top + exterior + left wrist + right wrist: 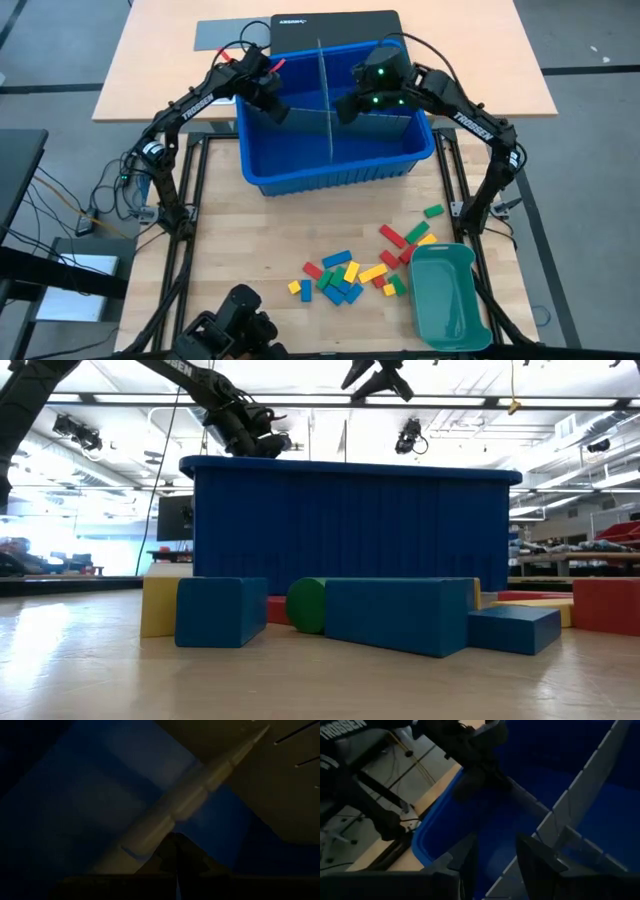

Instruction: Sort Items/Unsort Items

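- The small rectangular toy blocks [352, 274] in red, yellow, green and blue lie scattered on the wooden worktop [230, 240] toward 6 o'clock, just beside the teal-green oblong plastic tray [446, 296] at 5 o'clock
- A large blue plastic bin [330, 170] sits at 12 o'clock, split by flat grey divider sheets [323, 100]
- The left pincer [272, 108] reaches into the bin's 9 o'clock half, clenched, right at a grey divider; whether it grips it I cannot tell
- The right pincer [495, 857] hangs over the bin's 3 o'clock half, fingers [535, 860] parted above a divider, grasping nothing
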Controlling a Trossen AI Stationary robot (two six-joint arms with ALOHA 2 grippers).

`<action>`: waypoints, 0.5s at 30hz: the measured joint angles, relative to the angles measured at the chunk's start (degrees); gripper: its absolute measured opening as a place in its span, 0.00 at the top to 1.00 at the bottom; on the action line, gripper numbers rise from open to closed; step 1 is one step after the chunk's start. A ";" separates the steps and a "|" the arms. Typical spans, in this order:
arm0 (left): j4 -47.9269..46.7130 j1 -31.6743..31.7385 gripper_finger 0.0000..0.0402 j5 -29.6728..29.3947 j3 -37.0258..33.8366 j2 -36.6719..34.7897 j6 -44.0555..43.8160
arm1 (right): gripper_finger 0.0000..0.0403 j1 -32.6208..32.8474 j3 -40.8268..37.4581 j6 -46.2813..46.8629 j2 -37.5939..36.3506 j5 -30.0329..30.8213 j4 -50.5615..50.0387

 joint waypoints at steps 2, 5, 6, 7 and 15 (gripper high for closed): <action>0.02 0.00 1.00 0.10 0.00 0.02 -0.02 | 0.67 1.40 0.02 1.09 0.19 2.00 -0.81; 0.01 0.00 1.00 0.36 0.00 0.00 -0.13 | 0.66 3.28 0.02 2.97 0.25 4.76 -1.38; -0.02 0.00 0.99 0.36 0.00 0.00 -0.17 | 0.66 3.81 0.02 3.75 0.25 5.79 -1.48; -0.02 0.00 0.99 0.34 0.00 0.00 -0.19 | 0.65 4.35 0.02 4.41 0.25 6.75 -1.81; -0.25 0.00 0.92 0.11 0.56 0.00 -0.41 | 0.57 6.87 0.04 7.98 0.23 9.34 -2.39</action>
